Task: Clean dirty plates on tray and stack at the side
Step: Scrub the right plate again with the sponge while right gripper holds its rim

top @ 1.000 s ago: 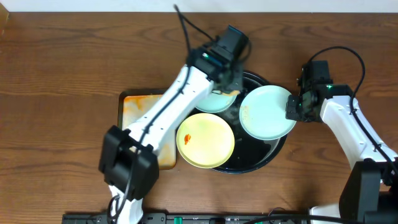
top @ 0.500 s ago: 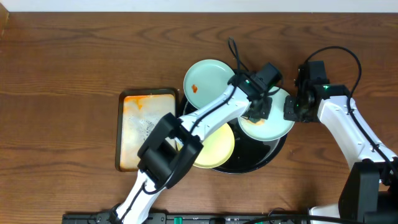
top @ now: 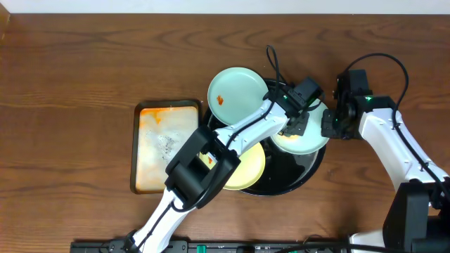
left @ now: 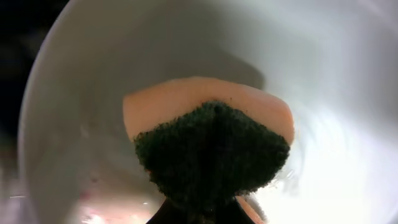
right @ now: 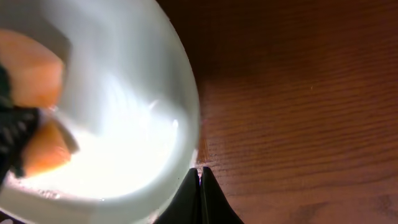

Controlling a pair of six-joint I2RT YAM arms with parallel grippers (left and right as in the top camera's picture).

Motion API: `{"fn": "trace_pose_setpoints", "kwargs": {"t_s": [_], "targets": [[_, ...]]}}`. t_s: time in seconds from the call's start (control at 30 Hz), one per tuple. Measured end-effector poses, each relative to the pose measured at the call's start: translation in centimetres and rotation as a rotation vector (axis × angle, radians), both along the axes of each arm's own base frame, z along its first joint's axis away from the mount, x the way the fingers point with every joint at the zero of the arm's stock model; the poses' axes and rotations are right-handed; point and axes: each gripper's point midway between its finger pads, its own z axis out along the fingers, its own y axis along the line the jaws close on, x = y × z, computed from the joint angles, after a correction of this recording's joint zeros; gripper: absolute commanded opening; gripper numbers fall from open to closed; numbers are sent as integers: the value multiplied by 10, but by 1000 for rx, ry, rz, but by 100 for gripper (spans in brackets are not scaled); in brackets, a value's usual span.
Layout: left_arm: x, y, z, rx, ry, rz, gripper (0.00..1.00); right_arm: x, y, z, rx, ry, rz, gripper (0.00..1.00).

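Note:
The black tray (top: 299,171) holds a yellow plate (top: 249,167), partly under my left arm. A mint plate (top: 235,95) with an orange smear lies at the tray's back left rim. My right gripper (top: 330,124) is shut on nothing, just outside the right rim of a second mint plate (top: 307,144) over the tray's right side; the closed fingers show in the right wrist view (right: 199,175) beside the plate (right: 118,118). My left gripper (top: 298,125) is shut on an orange and dark green sponge (left: 211,146) pressed on that plate (left: 93,124). The sponge also shows in the right wrist view (right: 31,74).
A rectangular orange-stained metal pan (top: 165,144) sits left of the tray. Bare wooden table (right: 298,106) lies right of the right mint plate and around the tray.
My left arm swung from the back-left mint plate to the plate beside my right gripper, uncovering the back plate. The sponge now rests on the right mint plate. The right arm stayed still.

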Motion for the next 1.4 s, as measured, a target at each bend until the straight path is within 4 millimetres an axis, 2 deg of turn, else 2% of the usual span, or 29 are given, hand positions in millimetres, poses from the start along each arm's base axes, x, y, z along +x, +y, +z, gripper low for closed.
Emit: {"fn": "trace_pose_setpoints", "kwargs": {"t_s": [0.13,0.33,0.4,0.47,0.6,0.67,0.8,1.07,1.23,1.4], "targets": [[10,14,-1,83,-67,3,7,0,0,0,0,0,0,1],[13,22,-1,134,-99,0,8,1,0,0,1,-6,2,3],[12,22,-1,147,-106,-2,8,7,1,2,1,-30,10,17],[10,22,-1,156,-110,-6,8,21,3,5,6,-89,27,29],[4,23,-2,188,-110,-16,8,41,6,12,11,-170,80,40],[0,24,-3,204,-109,-22,8,48,6,15,13,-200,89,40],[-4,23,-3,215,-109,-19,8,50,0,13,21,-201,78,36],[-5,23,-4,187,-86,49,8,36,-7,-18,60,-81,59,35],[-4,25,-5,85,35,154,7,33,-16,-19,89,-72,29,35],[-4,27,-5,-19,172,227,8,40,-20,-14,232,-116,23,35]]}}
